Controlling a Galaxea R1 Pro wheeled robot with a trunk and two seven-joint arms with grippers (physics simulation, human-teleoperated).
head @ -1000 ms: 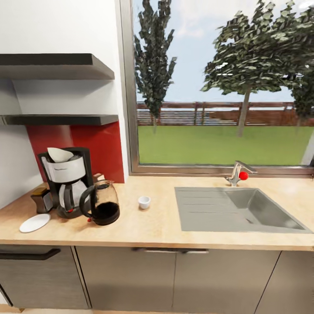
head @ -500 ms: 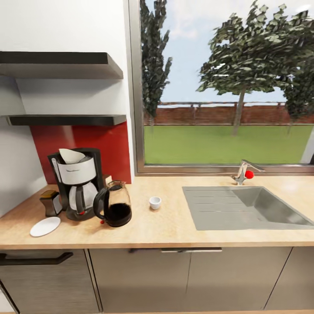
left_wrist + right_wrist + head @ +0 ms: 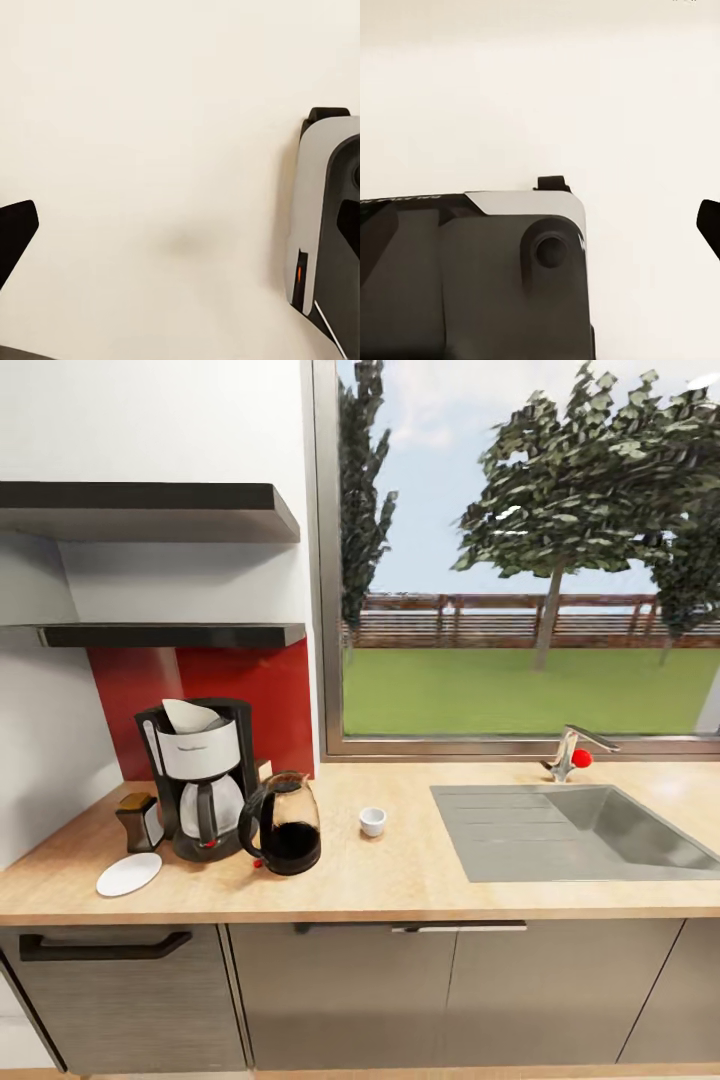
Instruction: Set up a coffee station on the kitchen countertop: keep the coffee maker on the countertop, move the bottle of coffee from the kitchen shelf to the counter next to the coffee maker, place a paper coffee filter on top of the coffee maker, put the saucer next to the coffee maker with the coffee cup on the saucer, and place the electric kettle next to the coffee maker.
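**Five coffee things bunched at the counter's left end**

Five items sit crowded on the left stretch of the countertop (image 3: pixel 420 875), up against the side wall and red backsplash (image 3: pixel 270 700). The coffee maker (image 3: pixel 200 780) stands at the back with the paper coffee filter (image 3: pixel 190 714) poking out of its top. The bottle of coffee (image 3: pixel 139 821) is just beside it on the wall side, and the saucer (image 3: pixel 129 874) lies in front of that, close to the front edge. The electric kettle (image 3: pixel 283 837) is right next to the machine on the other side. The coffee cup (image 3: pixel 373 821) stands alone, apart from the saucer, in the open strip between kettle and sink (image 3: pixel 570 830). Both shelves (image 3: pixel 150 510) overhang the cluster. Can tell from both wrist views that the pincers are open.
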